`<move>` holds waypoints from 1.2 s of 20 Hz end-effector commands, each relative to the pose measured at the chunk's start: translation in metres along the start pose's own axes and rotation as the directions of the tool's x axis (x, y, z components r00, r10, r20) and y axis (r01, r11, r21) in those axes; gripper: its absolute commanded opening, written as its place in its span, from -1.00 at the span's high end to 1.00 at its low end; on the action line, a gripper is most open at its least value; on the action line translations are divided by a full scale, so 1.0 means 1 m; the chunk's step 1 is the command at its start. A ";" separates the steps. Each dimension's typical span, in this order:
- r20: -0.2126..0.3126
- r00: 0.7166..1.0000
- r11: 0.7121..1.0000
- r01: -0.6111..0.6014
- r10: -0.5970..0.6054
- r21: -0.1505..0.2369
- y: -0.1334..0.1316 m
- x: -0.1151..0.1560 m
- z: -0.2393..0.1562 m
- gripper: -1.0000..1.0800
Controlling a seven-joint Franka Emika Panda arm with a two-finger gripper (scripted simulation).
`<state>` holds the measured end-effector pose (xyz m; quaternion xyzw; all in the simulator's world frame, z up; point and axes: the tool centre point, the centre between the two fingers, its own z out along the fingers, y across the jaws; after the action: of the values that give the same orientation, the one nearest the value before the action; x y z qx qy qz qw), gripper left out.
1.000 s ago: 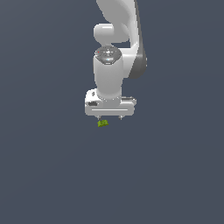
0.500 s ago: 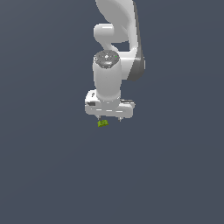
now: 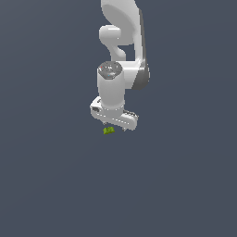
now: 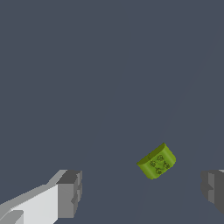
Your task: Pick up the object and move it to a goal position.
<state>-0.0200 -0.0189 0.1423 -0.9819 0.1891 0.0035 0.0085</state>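
Jaws spread wide, gripping nothing; object (image 4: 157, 161) lies beyond fingertips (image 4: 69, 194), untouched.

Sim scene, not showing any real room: flat shadeless slate-grey ground (image 3: 46, 185) filling both views, untextured white arm (image 3: 121, 55) rendering as plain shaded geometry, nothing indicating home or lab.

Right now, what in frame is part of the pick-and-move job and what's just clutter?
Part of the job:
- lime-green studded block, lying beyond the open fingertips, not gripped
- gripper, jaws apart, both finger pads still short of the block

Just lying about:
- nothing else visible; only the plain grey floor. No goal marker shows in either view.
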 end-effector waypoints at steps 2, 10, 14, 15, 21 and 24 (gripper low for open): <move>0.001 0.994 0.994 -0.110 0.110 0.002 0.006 -0.005 0.011 -0.92; 0.002 0.936 0.936 -0.353 0.353 0.002 0.021 -0.016 0.035 -0.92; 0.000 0.884 0.884 -0.468 0.468 0.001 0.029 -0.022 0.046 -0.92; -0.001 0.868 0.868 -0.496 0.496 0.001 0.031 -0.023 0.049 -0.92; -0.007 0.766 0.766 -0.643 0.643 -0.001 0.044 -0.032 0.064 -0.92; -0.010 0.719 0.719 -0.695 0.695 -0.002 0.049 -0.035 0.069 -0.92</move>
<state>-0.0685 -0.0480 0.0755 -0.8496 0.5275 0.0033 0.0038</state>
